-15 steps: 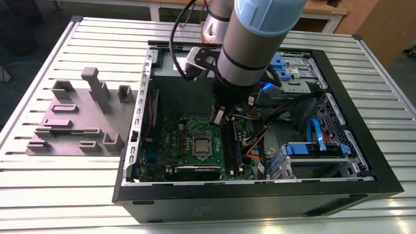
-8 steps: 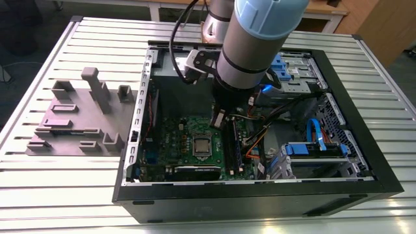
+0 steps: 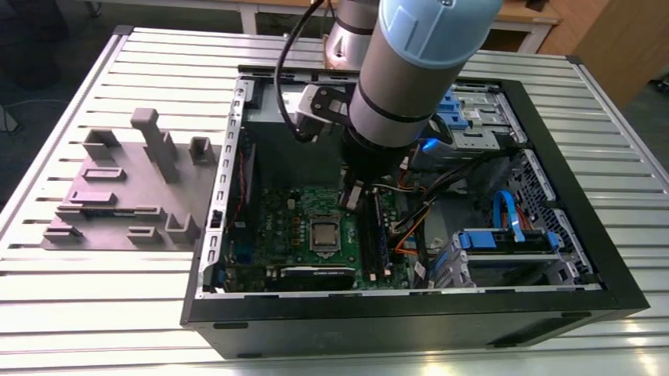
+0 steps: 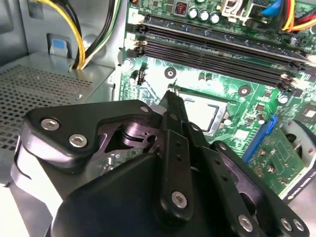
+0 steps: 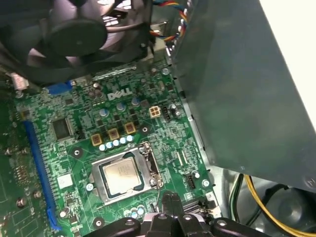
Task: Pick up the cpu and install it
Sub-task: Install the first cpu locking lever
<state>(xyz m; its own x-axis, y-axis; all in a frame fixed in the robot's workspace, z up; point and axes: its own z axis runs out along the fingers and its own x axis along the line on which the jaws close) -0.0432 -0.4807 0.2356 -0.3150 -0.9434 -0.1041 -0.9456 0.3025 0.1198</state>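
The cpu (image 5: 121, 175) sits in its socket (image 5: 150, 168) on the motherboard (image 5: 168, 128), inside the open case (image 3: 418, 329) (fan (image 5: 74, 34) looming nearby). The gripper (image 5: 170, 196) hovers just beside it, fingers pressed together, holding nothing.

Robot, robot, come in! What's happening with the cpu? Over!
Gripper shut, empty, at the socket edge. Cpu sitting in that socket. Nothing between them.

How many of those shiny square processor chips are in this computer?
1: the cpu lies in the socket on the motherboard, near the end effector. The arm may hide others.
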